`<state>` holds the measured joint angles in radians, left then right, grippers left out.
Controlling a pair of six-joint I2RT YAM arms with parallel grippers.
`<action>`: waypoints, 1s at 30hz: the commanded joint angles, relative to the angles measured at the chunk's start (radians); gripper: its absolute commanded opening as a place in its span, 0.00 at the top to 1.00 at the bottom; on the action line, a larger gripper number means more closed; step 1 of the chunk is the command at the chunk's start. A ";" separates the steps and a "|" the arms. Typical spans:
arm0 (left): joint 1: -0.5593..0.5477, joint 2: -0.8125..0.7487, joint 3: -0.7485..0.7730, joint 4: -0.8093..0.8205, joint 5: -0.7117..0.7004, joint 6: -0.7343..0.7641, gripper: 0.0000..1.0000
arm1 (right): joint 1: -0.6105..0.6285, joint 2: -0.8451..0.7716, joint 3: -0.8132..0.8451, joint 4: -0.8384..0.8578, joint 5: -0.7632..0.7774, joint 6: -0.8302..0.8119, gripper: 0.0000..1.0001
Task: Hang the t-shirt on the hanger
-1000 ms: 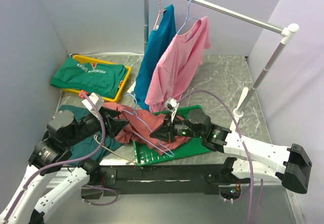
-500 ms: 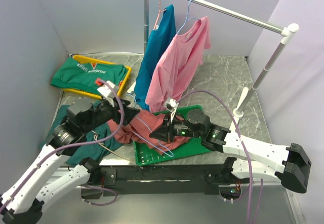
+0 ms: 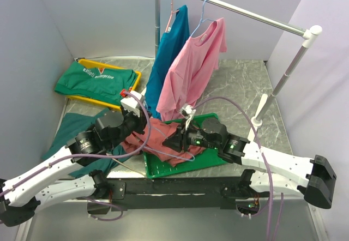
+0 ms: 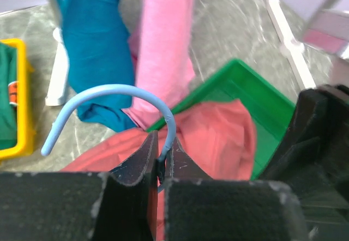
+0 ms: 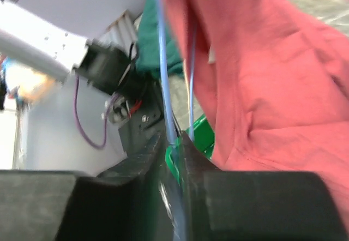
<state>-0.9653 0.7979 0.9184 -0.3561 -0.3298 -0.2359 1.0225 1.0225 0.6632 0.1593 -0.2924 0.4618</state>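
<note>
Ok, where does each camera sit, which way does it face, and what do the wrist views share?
Top external: fixed above and behind the bases, looking down on the table; left arm and right arm show.
Left wrist: on the left wrist, looking ahead past the left jaws, shut on the hanger, toward the pink t-shirt.
Right wrist: on the right wrist, looking along the right jaws, opening around the hanger.
Shared: both wrist views show the hanger, the t-shirt and the green tray.

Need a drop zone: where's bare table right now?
Best bare patch: table back right, between the hung pink t-shirt and the rack post. A narrower strip lies right of the green tray. Crowded: centre front, where left gripper pinches and right gripper opens around the hanger at the t-shirt; yellow tray fills the left.
</note>
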 commanded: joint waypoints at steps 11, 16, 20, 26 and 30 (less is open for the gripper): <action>-0.026 0.099 0.051 0.085 -0.440 -0.089 0.99 | -0.002 -0.403 0.019 -0.352 0.521 0.077 0.25; -0.021 0.181 0.089 0.051 -0.494 -0.121 0.99 | 0.195 -0.303 0.007 -0.354 0.647 0.118 0.25; 0.005 0.230 0.119 0.020 -0.473 -0.149 0.99 | 0.361 -0.182 0.052 -0.351 0.828 0.155 0.26; 0.053 0.212 0.112 0.022 -0.401 -0.166 0.99 | 0.429 0.028 0.058 -0.255 0.859 0.254 0.28; 0.060 0.199 0.103 0.025 -0.380 -0.169 0.99 | 0.435 0.195 0.094 -0.227 0.886 0.253 0.28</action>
<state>-0.9154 1.0302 0.9859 -0.3382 -0.7361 -0.3908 1.4475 1.1103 0.6872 -0.1448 0.5060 0.6758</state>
